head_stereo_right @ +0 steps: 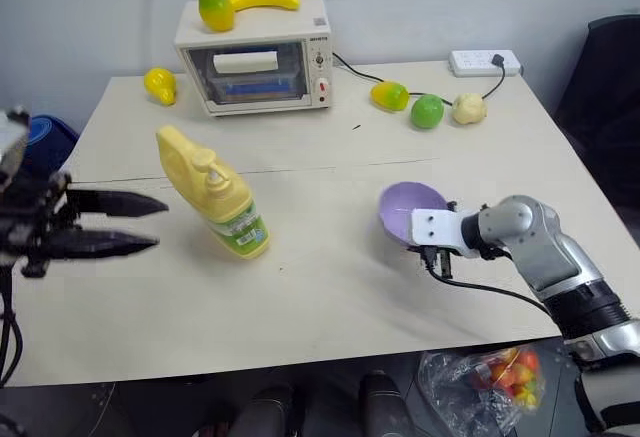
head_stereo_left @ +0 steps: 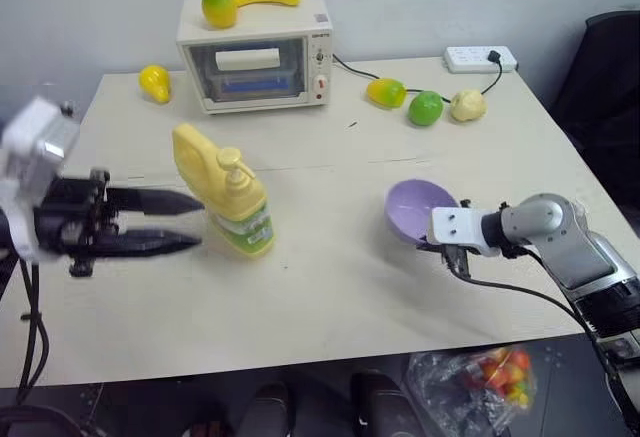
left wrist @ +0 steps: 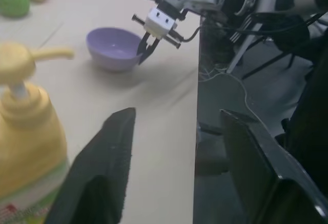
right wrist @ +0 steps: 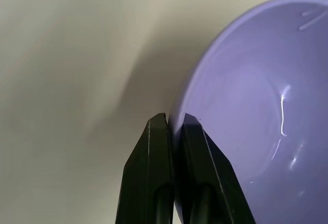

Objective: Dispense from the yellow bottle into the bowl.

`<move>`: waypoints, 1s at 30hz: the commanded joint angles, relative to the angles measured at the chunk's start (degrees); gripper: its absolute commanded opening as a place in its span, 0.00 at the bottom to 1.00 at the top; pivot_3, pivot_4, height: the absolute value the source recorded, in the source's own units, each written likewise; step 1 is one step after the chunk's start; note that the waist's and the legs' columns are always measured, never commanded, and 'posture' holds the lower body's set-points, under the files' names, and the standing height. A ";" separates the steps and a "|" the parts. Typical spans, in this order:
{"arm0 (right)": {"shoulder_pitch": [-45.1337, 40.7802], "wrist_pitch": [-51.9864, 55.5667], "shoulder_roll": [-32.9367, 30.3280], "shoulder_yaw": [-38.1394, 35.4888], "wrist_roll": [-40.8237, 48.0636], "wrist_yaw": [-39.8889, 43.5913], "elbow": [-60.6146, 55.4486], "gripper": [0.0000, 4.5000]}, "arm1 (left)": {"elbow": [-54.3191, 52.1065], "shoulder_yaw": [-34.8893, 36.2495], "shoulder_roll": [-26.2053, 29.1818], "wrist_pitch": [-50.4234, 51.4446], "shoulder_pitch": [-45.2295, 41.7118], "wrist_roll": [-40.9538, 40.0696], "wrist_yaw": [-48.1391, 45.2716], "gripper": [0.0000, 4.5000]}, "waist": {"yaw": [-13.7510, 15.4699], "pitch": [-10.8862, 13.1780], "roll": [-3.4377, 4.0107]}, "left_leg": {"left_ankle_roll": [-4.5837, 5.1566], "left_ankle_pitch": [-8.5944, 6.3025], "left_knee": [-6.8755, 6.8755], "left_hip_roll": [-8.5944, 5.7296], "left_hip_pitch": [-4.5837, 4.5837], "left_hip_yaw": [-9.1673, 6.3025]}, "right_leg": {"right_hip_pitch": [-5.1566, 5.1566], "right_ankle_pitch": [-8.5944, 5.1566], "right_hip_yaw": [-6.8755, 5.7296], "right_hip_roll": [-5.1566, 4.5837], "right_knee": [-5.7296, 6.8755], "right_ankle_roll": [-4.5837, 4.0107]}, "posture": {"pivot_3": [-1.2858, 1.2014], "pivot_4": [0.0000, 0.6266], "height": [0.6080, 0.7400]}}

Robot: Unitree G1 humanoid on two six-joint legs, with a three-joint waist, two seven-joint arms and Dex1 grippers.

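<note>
The yellow bottle [head_stereo_left: 228,195] stands left of the table's middle, its pump top [left wrist: 20,62] toward the front. My left gripper [head_stereo_left: 192,222] hangs open just to its left, fingertips close to the bottle's side and apart from it, with nothing between them. The lavender bowl [head_stereo_left: 412,207] is at the right of the table, roughly upright with its opening facing up. My right gripper [right wrist: 174,119] is shut on the bowl's rim [left wrist: 139,55], one finger inside and one outside. The bowl looks empty.
A white toaster oven [head_stereo_left: 260,57] at the back carries a pear and a banana. Loose fruits [head_stereo_left: 425,105] and a power strip [head_stereo_left: 480,57] lie at the back right, a yellow fruit [head_stereo_left: 154,82] at the back left. A bag of fruit [head_stereo_left: 480,377] sits below the table's front edge.
</note>
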 commanded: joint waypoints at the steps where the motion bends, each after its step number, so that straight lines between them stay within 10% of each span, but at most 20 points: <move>1: -2.21 -7.22 1.23 -1.42 -2.58 -3.37 5.70 0.00 | -5.41 6.46 -1.61 -1.49 8.13 1.84 1.55 0.84 | -0.25 0.00 0.00 | 0.00 0.00 -0.04 0.01 0.04 0.04 | 0.00 0.00 0.04 0.01 -0.01 0.00 | 0.52 0.24 1.00; 5: -3.75 -10.93 2.68 -1.31 -3.63 -3.52 10.25 0.00 | -6.52 10.06 -4.80 -3.65 15.42 2.96 4.11 0.99 | -0.12 0.00 0.00 | -0.03 0.01 -0.19 0.11 0.24 0.20 | 0.08 0.00 0.17 0.12 -0.07 -0.01 | 0.52 0.24 1.00; 19: 1.16 0.82 -1.09 -13.66 9.01 3.24 -2.53 0.99 | -5.78 10.00 -7.96 -10.79 21.66 3.29 8.48 1.00 | 0.09 0.01 0.02 | 0.02 -0.01 -0.73 0.13 1.01 0.14 | 0.97 0.00 0.12 0.08 -0.68 -0.02 | 0.52 0.24 1.00; 30: 26.70 24.49 -10.75 -42.18 32.32 13.86 -12.93 1.00 | -3.63 15.69 -9.66 -13.48 27.15 3.75 9.35 1.00 | 1.45 0.00 0.01 | 0.19 -0.12 -0.80 0.20 1.05 0.15 | 1.18 0.00 0.09 0.07 -1.00 -0.02 | 0.52 0.24 1.00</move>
